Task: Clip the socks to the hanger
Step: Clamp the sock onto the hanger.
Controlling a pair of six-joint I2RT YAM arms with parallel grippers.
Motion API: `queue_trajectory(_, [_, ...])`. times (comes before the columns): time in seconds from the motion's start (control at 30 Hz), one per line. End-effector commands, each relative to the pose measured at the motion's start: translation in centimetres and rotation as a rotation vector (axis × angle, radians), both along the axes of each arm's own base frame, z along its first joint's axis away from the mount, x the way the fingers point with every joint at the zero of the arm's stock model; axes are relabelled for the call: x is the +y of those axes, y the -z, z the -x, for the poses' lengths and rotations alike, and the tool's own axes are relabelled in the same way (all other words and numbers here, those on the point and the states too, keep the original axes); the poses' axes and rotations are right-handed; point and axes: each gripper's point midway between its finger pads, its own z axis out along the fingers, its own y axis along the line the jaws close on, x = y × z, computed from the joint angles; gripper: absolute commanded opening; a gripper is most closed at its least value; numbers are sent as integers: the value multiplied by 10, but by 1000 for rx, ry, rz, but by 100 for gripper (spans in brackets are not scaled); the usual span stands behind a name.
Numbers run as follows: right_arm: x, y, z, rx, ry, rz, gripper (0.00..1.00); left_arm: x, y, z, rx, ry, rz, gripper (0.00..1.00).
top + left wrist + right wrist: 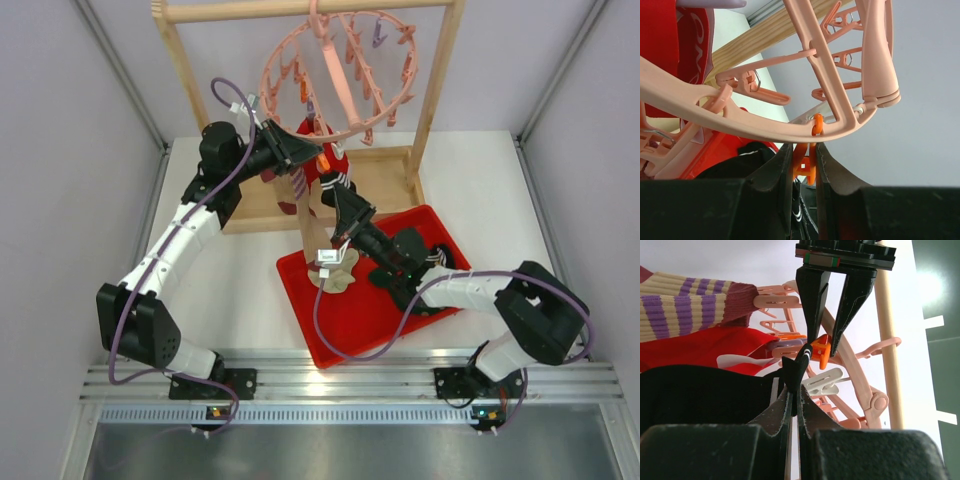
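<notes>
Right wrist: the right tool (796, 390) pinches one black sock (795, 367), tip up; the left tool (822, 346) squeezes one orange peg (822, 358).

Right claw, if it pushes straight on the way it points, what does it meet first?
Probably the orange peg pinched in the left claw, just past the black sock the right claw grips; depth unclear.

The top camera looked steeply down from above and behind the arm bases, taking in the whole table (240, 290). Each wrist camera peered closely along its own jaws. Both wrist views shared the orange peg (803, 170) beneath the hanger (755, 125).
</notes>
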Motion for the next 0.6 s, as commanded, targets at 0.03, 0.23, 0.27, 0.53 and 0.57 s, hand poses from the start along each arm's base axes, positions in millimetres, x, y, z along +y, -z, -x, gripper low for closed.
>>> queue_trajectory(0.03, [-5, -28, -3, -54, 17, -71, 0, -4, 42, 16, 170, 68, -52, 0])
queue_trajectory(0.23, [-7, -33, -2, -60, 15, -83, 0, -3, 46, 16, 170, 61, -67, 0])
queue_trajectory(0.27, [-7, -34, -1, -64, 14, -86, 0, -3, 47, 15, 175, 61, -68, 0])
queue_trajectory(0.53, [-9, -42, -2, -62, 19, -102, 0, -2, 56, 15, 176, 57, -105, 0])
queue_trajectory(0.57, [-10, -43, -2, -63, 20, -103, 0, -1, 56, 15, 176, 55, -108, 0])
